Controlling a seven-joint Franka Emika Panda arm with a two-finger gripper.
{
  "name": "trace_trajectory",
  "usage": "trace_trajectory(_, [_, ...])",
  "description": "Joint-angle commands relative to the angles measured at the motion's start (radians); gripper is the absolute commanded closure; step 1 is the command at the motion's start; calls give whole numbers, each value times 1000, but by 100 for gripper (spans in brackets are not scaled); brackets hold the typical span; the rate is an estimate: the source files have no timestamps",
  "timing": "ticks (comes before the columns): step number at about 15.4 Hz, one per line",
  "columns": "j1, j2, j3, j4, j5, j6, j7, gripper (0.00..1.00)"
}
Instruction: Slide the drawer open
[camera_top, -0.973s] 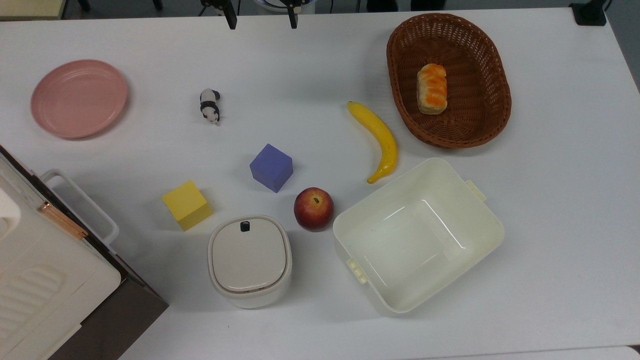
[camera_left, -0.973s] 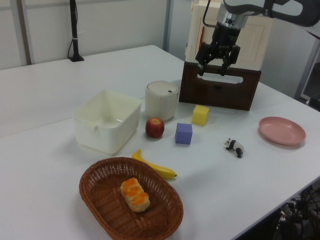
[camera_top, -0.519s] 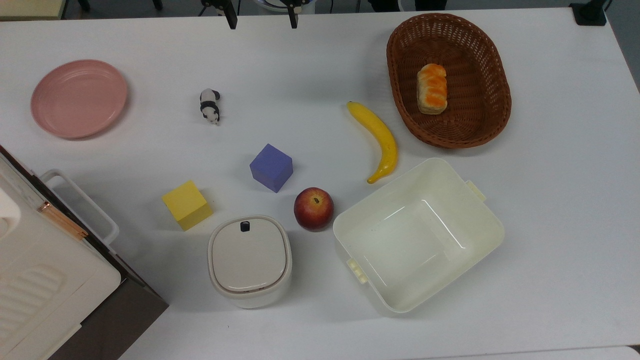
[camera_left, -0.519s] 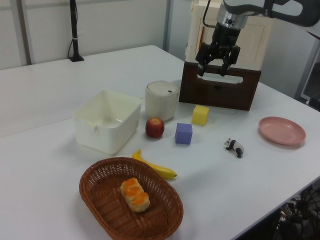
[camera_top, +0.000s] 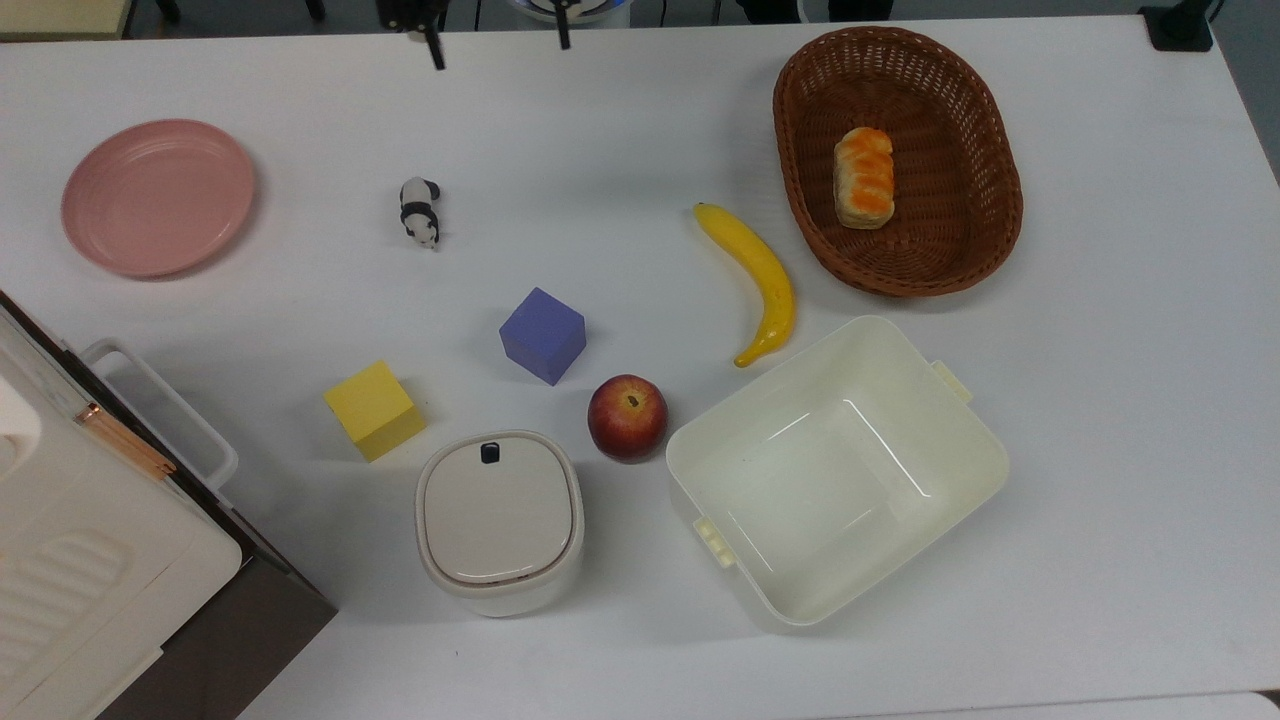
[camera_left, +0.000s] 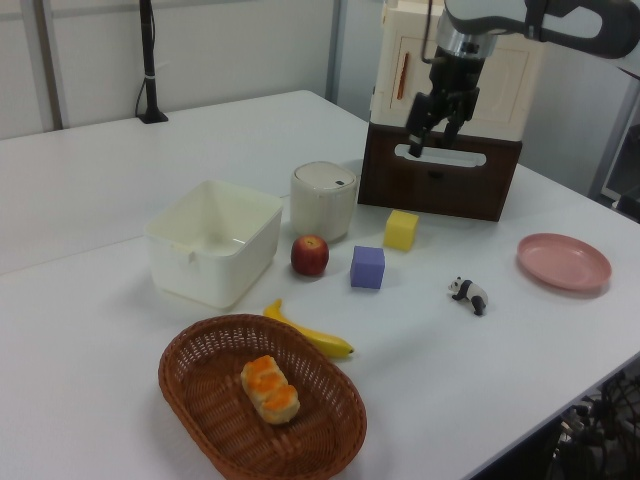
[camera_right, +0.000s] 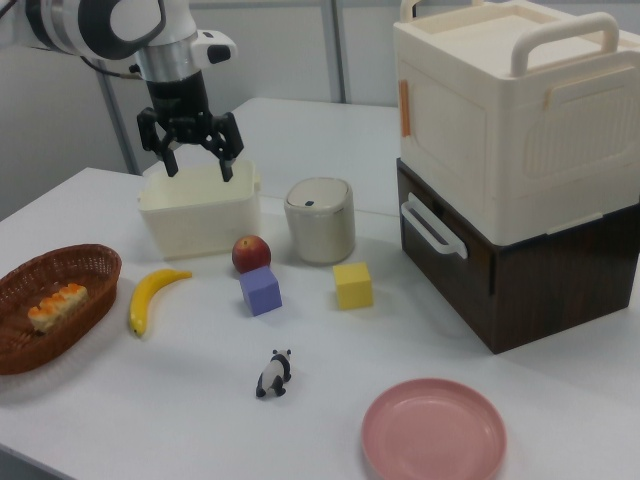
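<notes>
Above the table, end effector rotated since earlier (fingers spread), drawer shut

The tool is turning about its wrist. In the left view its two fingers were spread side by side, level with each other. Now they are showing closer together in that view, one lower and nearer the left view's left, the other higher behind it. The whole tool is looking narrower there.

In the top view the two dark fingertips at the upper edge are shifting toward the top view's left. The one on the top view's right is also drawing back toward the upper edge, so less of it is reaching over the tabletop.
</notes>
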Motion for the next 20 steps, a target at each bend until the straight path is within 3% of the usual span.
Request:
trace_trajectory(1, [-17, 14, -27, -6, -37, 71, -295, 0])
trace_trajectory(7, [-34, 63, -82, -35, -81, 186, -660, 0])
trace_trajectory(11, [-48, 123, -82, -32, -164, 301, -667, 0])
trace_trajectory(20, [-124, 263, -84, -22, -172, 410, -656, 0])
